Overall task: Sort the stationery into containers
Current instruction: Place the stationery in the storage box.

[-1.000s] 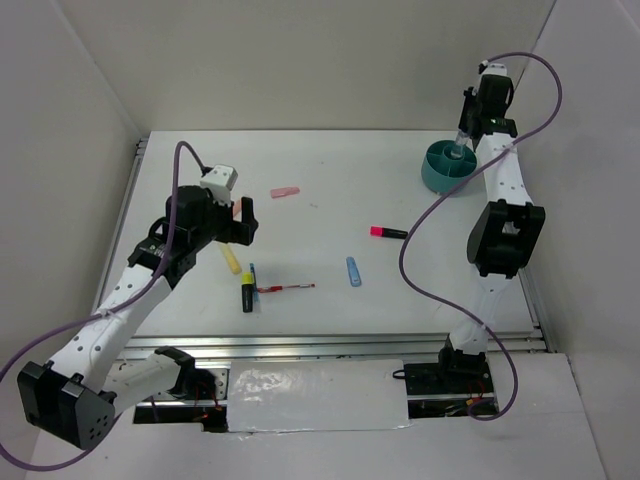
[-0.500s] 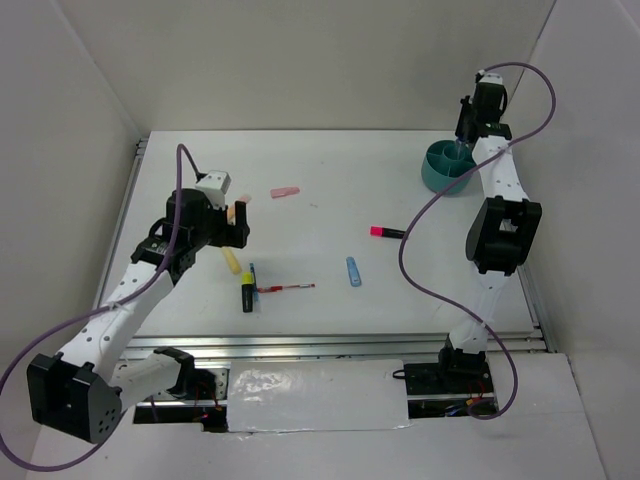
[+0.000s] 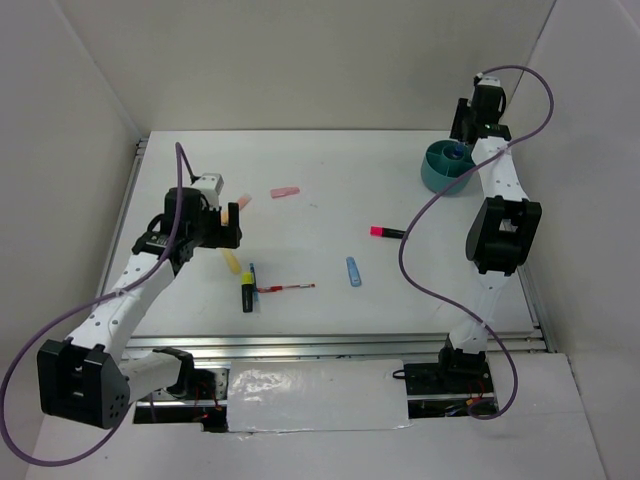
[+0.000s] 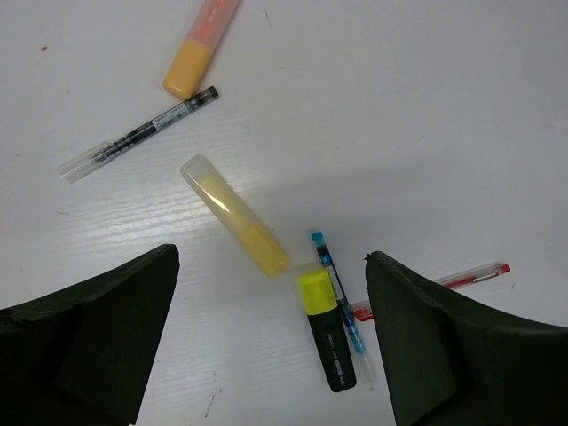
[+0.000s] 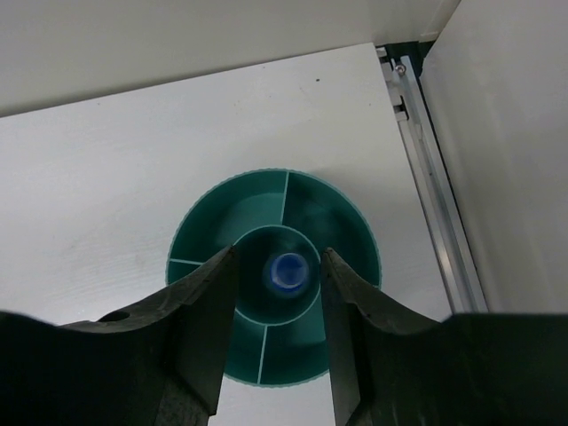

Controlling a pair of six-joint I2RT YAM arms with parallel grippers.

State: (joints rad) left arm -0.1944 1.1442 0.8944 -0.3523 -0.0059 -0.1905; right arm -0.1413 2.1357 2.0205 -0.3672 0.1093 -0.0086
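Observation:
The teal organiser cup [image 3: 437, 176] stands at the far right. My right gripper [image 3: 466, 128] hangs open right above it; in the right wrist view its fingers [image 5: 279, 255] frame the cup [image 5: 337, 213], and a blue pen [image 5: 286, 273] stands end-on in the centre compartment. My left gripper [image 3: 231, 224] is open and empty above the left cluster [image 4: 271, 257]: a yellow highlighter [image 4: 235, 215], a black highlighter with a yellow cap [image 4: 327, 328], a blue pen [image 4: 337, 302], a red pen [image 4: 470, 277], a clear black pen [image 4: 138, 135] and an orange marker [image 4: 200, 49].
A pink eraser [image 3: 285, 191] lies at the far middle-left. A pink-black marker [image 3: 388, 232] and a small blue marker [image 3: 353, 271] lie mid-table. White walls close in the table on the left, back and right; a metal rail [image 5: 439, 186] runs along the right edge.
My right gripper has opened and come down a little; the blue pen it held over the cup now stands in the centre compartment. My left gripper has drifted left and down.

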